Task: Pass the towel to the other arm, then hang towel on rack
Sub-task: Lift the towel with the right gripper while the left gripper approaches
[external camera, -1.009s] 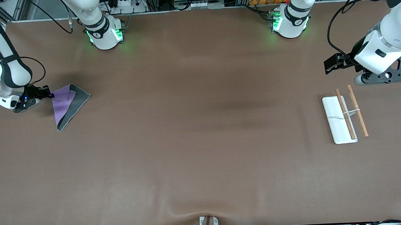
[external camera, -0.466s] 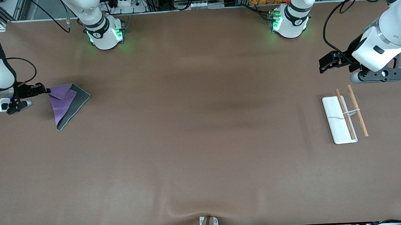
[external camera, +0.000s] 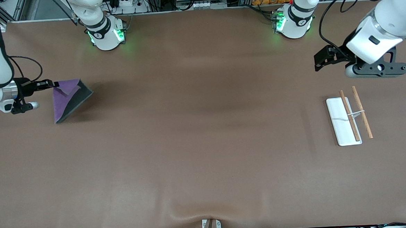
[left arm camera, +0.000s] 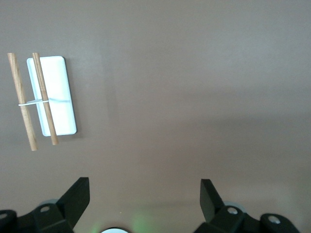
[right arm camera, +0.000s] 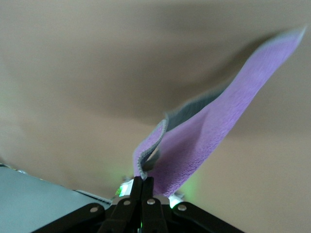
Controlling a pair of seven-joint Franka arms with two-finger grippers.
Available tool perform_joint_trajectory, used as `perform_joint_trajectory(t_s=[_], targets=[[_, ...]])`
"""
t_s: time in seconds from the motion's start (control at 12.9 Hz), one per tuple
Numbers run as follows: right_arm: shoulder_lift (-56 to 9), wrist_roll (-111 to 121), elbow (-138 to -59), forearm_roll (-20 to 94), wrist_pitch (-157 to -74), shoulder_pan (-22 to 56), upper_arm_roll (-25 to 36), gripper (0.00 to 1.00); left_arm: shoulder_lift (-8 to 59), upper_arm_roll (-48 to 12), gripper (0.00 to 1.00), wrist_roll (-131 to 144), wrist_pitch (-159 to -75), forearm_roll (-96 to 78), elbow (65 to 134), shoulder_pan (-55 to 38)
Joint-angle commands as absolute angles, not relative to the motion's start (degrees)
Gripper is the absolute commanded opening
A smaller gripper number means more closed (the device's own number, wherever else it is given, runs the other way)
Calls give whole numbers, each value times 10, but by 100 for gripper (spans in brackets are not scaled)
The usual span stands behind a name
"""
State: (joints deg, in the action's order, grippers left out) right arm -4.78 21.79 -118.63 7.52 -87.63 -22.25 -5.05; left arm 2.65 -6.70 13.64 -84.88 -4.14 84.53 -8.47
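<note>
Front view shows my right gripper (external camera: 53, 84) over the table (external camera: 204, 145) at the right arm's end, its jaws pinching one corner of the towel (external camera: 66, 100). That purple and grey cloth hangs in a tilted fold, its low corner seemingly at the table. The rack (external camera: 349, 118) sits well apart at the left arm's end. My left gripper (external camera: 320, 61) waits above the table near it, jaws spread, holding nothing. To do this step well, I judge I should lift until the cloth hangs free, then carry it toward mid-table, presenting a loose edge for the left jaws.
</note>
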Motion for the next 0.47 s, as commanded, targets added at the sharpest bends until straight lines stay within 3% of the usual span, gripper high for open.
perform_joint_trajectory(t_s=[0.0,0.23,0.39], targets=[[-25,74,-1125,115,-790,-145,-46,0,39,-68,100,204,-846,-49,816,-115],[-25,-75,-1073,157,-752,-67,-46,0,46,-68,100,266,-861,-75,810,-134],[-25,-150,-1065,228,-751,-55,-46,0,47,-71,100,294,-865,-87,810,-148]])
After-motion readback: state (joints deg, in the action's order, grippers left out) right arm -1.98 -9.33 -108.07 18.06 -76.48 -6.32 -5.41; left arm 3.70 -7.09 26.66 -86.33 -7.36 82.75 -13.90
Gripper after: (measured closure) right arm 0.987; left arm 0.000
